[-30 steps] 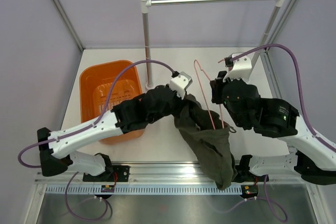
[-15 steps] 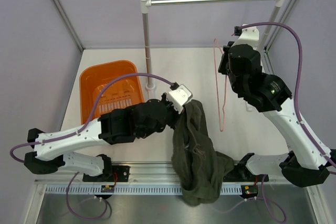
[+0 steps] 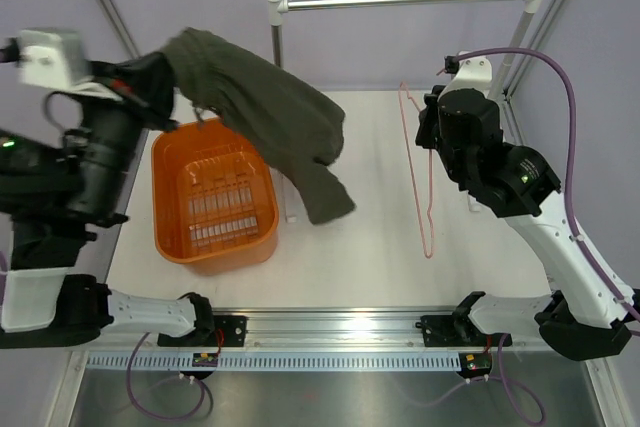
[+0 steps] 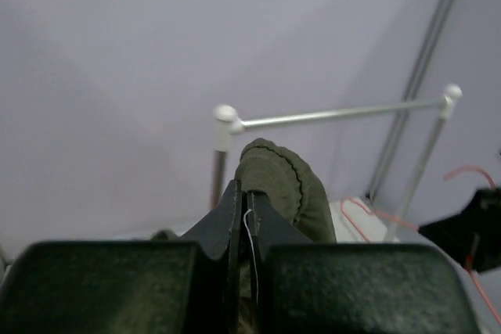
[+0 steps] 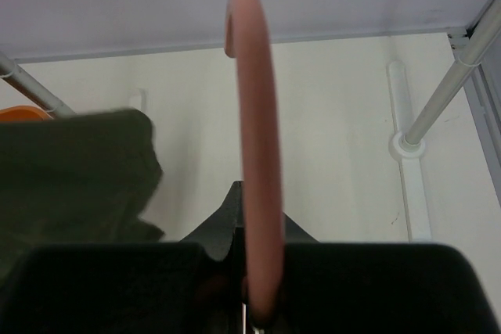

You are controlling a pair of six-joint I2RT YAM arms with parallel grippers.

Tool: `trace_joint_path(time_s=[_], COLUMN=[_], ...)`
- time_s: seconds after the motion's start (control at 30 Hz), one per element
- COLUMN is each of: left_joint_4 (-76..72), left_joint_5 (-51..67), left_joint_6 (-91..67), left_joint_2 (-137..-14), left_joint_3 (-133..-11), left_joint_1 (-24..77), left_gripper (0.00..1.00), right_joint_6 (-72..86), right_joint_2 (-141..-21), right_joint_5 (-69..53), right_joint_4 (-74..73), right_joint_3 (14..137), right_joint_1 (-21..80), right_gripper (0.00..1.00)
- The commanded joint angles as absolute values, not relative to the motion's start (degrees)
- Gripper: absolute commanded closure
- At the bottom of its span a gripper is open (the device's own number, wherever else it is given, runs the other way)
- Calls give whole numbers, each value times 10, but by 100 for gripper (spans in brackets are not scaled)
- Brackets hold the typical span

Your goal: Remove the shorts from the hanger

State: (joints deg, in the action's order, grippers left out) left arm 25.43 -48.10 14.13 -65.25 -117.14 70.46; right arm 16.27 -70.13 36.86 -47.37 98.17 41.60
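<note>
The dark olive shorts hang in the air from the upper left, above the orange basket. Their loose end trails toward the table's middle. My left gripper is raised high at the left, shut on the shorts' top edge. In the left wrist view a fold of the shorts bulges past that gripper. The bare pink hanger hangs apart from the shorts on the right. My right gripper is shut on the hanger near its hook, with its jaws pinching the wire.
The silver rail spans the back on two posts, and the left post stands just to the right of the basket. Purple walls close in on both sides. The right post's base is close to my right gripper.
My left arm has swung up and to the left, carrying the shorts from the front edge to above the basket. The hanger is free of the shorts, and the right arm has moved it toward the back.
</note>
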Motion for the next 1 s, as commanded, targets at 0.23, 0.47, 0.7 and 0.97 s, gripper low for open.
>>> trace_joint_path(time_s=[0.23,0.47,0.7,0.97], left_joint_4=[-10,65,277,350], left_joint_5=[-596,-629,-504,-222], left_joint_6=[315,216,-81,-220], left_joint_2=[-519,-491,-479,-481], left_joint_3=[-992,-838,-764,-732], left_joint_1=[703,702,537,232], left_gripper=[100,100,100,100], right_joint_6=[171,185,192,187], right_joint_2=[-684,-675,-663,-641], right_joint_5=[354,340,326,317], right_joint_4=[-476,-470,-470,-472], right_joint_3=[963,931,903,897], right_joint_1=[412,411,411,411], right_gripper=[100,100,100,100])
